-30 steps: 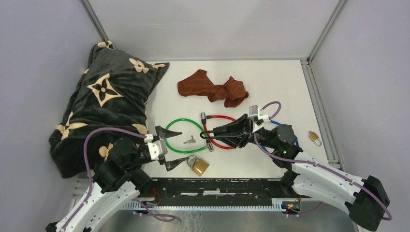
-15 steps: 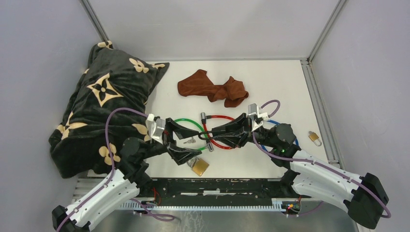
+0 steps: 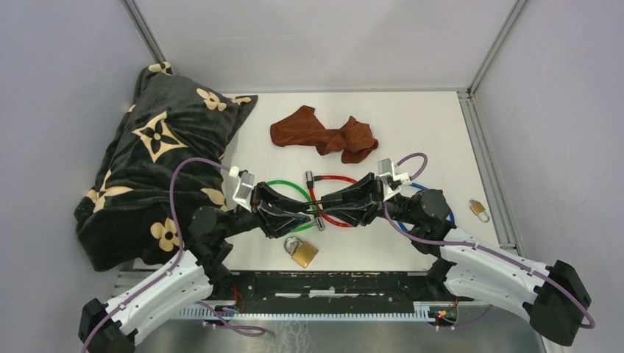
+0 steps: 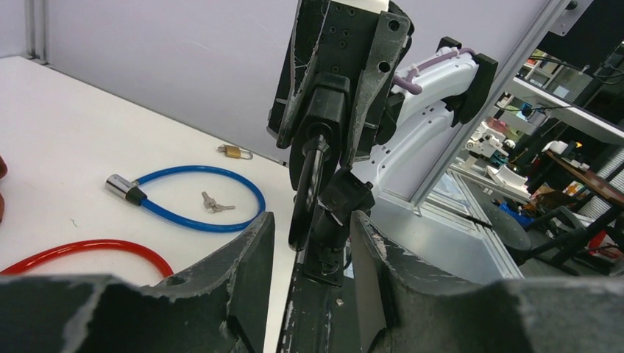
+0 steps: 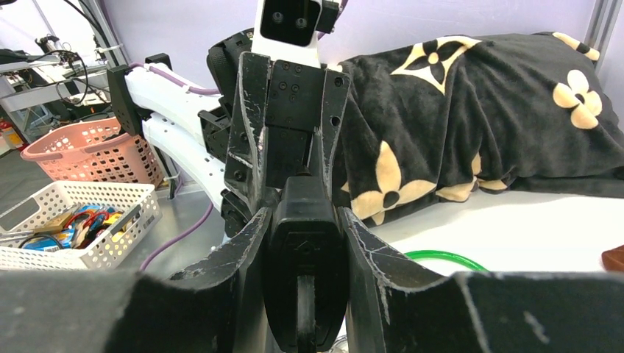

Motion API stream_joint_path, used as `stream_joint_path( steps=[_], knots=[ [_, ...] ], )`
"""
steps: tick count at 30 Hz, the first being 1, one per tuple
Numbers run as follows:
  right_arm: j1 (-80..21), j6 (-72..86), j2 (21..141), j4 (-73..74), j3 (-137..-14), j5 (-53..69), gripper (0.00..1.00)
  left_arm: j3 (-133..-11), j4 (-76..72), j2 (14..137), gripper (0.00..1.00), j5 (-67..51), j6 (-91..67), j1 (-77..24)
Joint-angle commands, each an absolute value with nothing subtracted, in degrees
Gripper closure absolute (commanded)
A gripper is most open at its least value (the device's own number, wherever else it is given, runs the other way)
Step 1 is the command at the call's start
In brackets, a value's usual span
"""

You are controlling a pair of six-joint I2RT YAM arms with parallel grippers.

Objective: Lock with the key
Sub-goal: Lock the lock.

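Note:
My right gripper (image 3: 322, 209) (image 5: 304, 217) is shut on a black lock (image 5: 304, 257), held up off the table and pointing left. In the left wrist view the lock (image 4: 327, 110) faces me, with its dark shackle loop (image 4: 304, 184) hanging below. My left gripper (image 3: 305, 215) (image 4: 312, 220) has come tip to tip with the right one. Its fingers (image 4: 250, 257) stand apart on either side of the lock's lower end, and a gap shows on the left side. The key is hidden under my left gripper in the top view.
Green (image 3: 283, 185), red (image 3: 340, 179) and blue (image 4: 199, 220) cable locks lie on the table, with small keys (image 4: 215, 202) inside the blue loop. A brass padlock (image 3: 302, 252) sits near the front edge and a smaller one (image 3: 479, 209) at the right. A brown cloth (image 3: 324, 134) and a black blanket (image 3: 162, 147) lie behind.
My left arm swung right and forward over the green loop, covering the key that lay there. Its fingers narrowed from wide open. The right gripper stayed put with the lock.

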State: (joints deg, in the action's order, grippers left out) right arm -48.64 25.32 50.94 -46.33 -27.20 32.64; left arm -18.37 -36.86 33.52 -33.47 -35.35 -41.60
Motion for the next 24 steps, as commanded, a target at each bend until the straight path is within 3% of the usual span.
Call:
stream_joint_path(
  steps=[1,3,7,19,24],
  knots=[
    [-49.1,26.3,51.2,-54.7,-31.3,32.9,1.00,-20.1,-39.9,34.8,0.57,-33.2,-37.0,-42.0],
    [-49.0,26.5,51.4,-54.8,-31.1,32.9,1.00,-20.4,-40.2,34.9,0.77,-32.0,-37.0,-42.1],
    [-49.0,26.1,51.3,-53.8,-30.0,33.2,1.00,-21.0,-41.6,34.1,0.98,-31.5,-35.1,-42.0],
    [-52.2,24.6,57.0,-52.6,-29.8,35.2,1.00,-22.4,-40.7,35.4,0.98,-25.5,-19.7,-42.3],
    [-52.2,24.0,57.8,-52.1,-30.0,36.6,1.00,-23.2,-39.8,36.0,0.98,-26.3,-21.1,-42.3]
  ],
)
